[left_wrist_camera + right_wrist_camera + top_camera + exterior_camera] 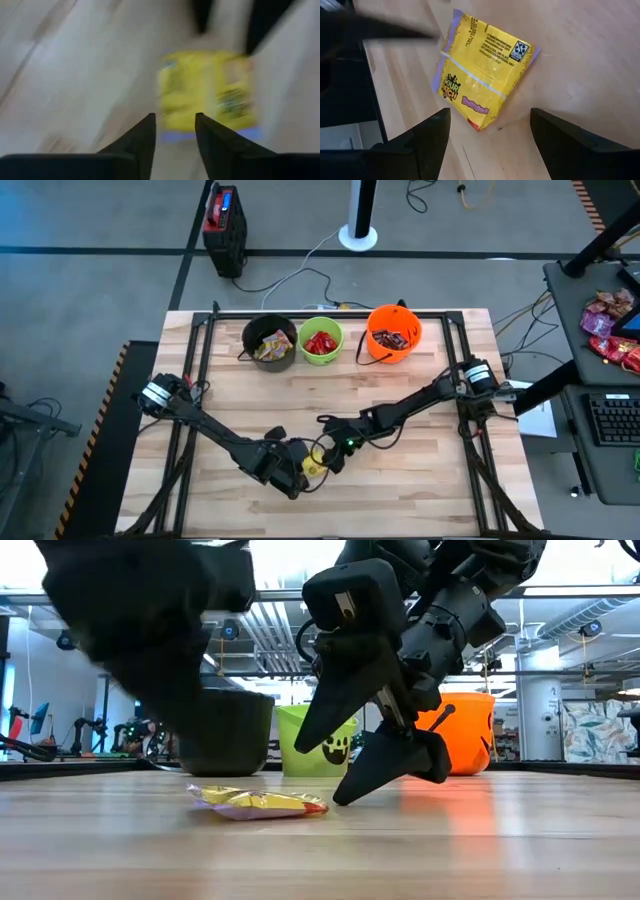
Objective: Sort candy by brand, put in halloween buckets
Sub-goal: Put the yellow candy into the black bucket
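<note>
Planks of pale wood make up the table (pixel 400 395), framed by a black rail, on a grey floor with cables, a white post base and a side desk bearing red and pink bags (pixel 612 325). Three buckets stand in a row at the far edge: black (pixel 268 343), green (pixel 321 341) and orange (pixel 394 333), each with candy inside. One yellow packet (pixel 482 70) lies flat on the wood near the front, purple-edged, printed "Sour Patch". Right gripper (pixel 490 137) hangs just above it, fingers spread wide, holding nothing. Left gripper (pixel 175 135) is close beside the packet, fingers slightly apart, also empty.
</note>
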You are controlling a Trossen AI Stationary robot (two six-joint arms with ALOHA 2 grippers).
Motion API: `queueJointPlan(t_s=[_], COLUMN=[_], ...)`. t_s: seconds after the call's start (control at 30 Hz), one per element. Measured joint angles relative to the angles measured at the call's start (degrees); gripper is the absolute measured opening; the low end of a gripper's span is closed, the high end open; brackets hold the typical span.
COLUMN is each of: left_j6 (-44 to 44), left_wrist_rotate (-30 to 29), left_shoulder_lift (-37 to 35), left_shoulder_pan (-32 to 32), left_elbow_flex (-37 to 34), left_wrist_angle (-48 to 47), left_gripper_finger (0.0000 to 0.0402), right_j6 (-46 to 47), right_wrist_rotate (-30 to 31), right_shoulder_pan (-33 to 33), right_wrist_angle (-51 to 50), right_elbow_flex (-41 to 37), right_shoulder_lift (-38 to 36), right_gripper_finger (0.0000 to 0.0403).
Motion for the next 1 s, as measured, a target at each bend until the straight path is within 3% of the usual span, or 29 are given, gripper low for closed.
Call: queueJointPlan(t_s=[0.17,0.5,0.73,0.87,1.0], left_j6=[11.60,-0.89,-0.88,-0.73,-0.78], left_wrist_rotate=[2.28,4.48,4.52,3.81,3.28], left_shoulder_lift=[0.11,1.00,0.85,0.96,1.04], left_shoulder_pan=[-1.29,-1.04,-1.02,-1.01,-0.94], left_elbow_flex=[-0.37,-9.41,-12.37,-12.42,-12.21], left_wrist_angle=[12.99,19.89,25.86,25.91,25.88], left_gripper_finger=[0.0145,0.0096,0.0076,0.0075,0.0075], right_j6=[1.65,4.38,4.49,4.35,3.74], right_wrist_rotate=[-0.48,-3.35,-3.38,-3.49,-3.48], right_shoulder_pan=[0.00,0.04,0.01,-0.09,-0.11], right_wrist_angle=[2.17,9.03,11.07,11.26,11.38], right_elbow_flex=[-0.14,-0.10,-0.21,-0.21,-0.21], right_shoulder_lift=[0.97,3.86,4.03,4.09,4.09], right_gripper_finger=[0.0265,0.0265,0.0262,0.0237,0.0180])
